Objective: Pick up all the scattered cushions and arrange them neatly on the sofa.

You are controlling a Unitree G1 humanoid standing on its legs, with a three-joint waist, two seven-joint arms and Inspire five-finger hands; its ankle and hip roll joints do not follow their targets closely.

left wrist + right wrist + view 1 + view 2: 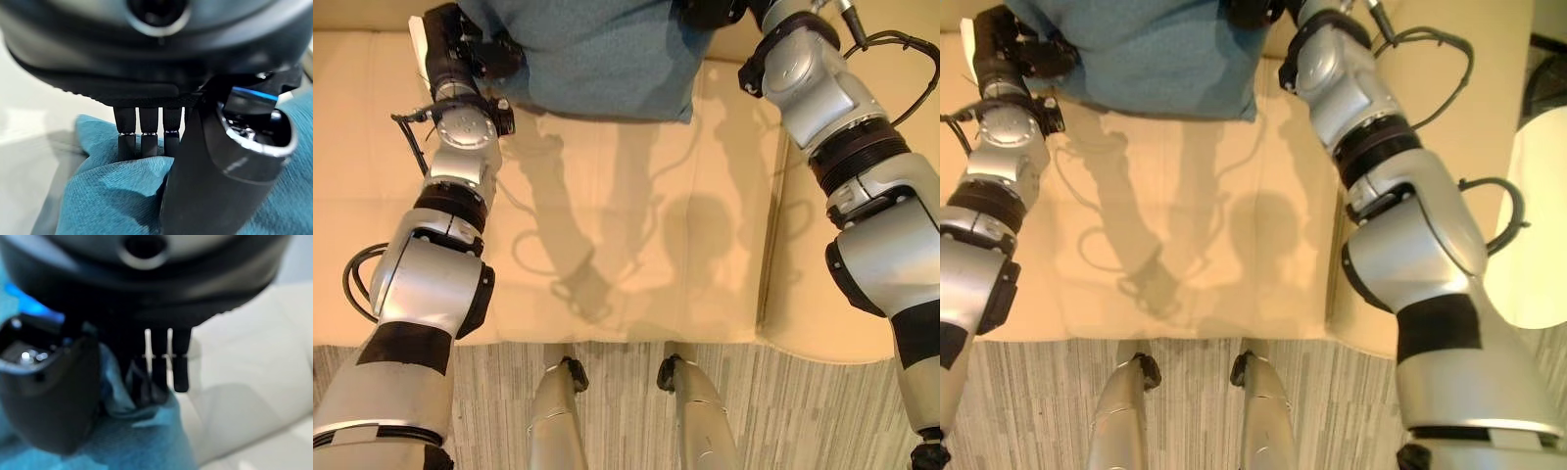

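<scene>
Left hand (205,161) and right hand (54,391) fingers pinching teal cushion (597,54) edges above sofa (636,255). Lower level, square against backrest, release both together.

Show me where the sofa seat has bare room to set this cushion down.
The sofa seat is bare from the cushion's lower edge to the front edge, between the two arms. It is crowded at the back, where the left hand and right hand pinch the cushion's two ends. A narrower bare section lies past the seam on the right.
</scene>
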